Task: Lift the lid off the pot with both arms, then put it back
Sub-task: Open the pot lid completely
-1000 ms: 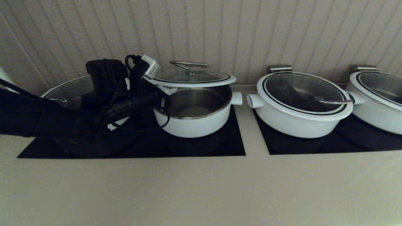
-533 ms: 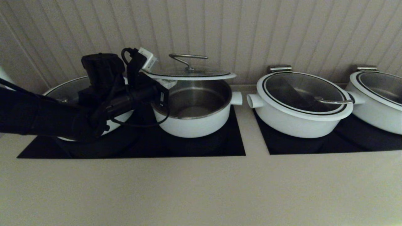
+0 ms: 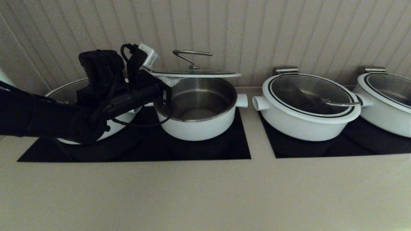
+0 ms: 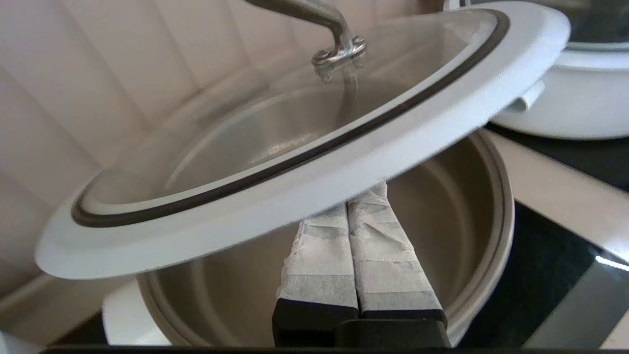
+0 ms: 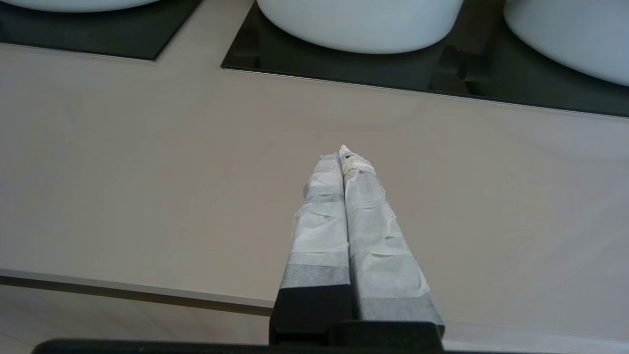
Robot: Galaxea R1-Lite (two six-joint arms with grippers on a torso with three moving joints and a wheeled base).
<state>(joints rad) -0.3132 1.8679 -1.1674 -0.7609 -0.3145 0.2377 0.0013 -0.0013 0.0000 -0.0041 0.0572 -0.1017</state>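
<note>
Risen since the earlier frames: the lid (image 3: 196, 72), first tipped just above the pot (image 3: 199, 112), now stands more steeply tilted, near edge raised and back edge low, edge-on in the head view, with a clear gap between its white rim and the pot's steel lip. Carried up with it, the left gripper (image 4: 357, 231), reaching in from the pot's left side over the neighbouring wide pot (image 3: 69, 96).

Held not by pinching, by the look of it, but propped from below: in the left wrist view the two taped fingers (image 4: 319, 255) lie pressed flat together and slide under the lid's white rim, their tips hidden beneath it. Jaws therefore fully closed, nothing between them, only their upper side bearing against the lid's underside. Likely reason: the rim is too broad and thin to clamp, so a wedge-and-lever lift serves instead. Steel wire handle (image 3: 192, 57) untouched at the lid's centre.

Supported on one side only, so probably precarious; a slip toward the far side seems the chief risk.

Right gripper (image 5: 346, 206) absent from the head view; in its own wrist view parked above the bare beige surface (image 5: 147, 162), well apart from the pots, jaws likewise closed on nothing. No help from it yet, though the task calls for both arms.

Pot open and apparently empty on the black hob panel (image 3: 237, 144); lift seemingly near its top, replacement still to come.
</note>
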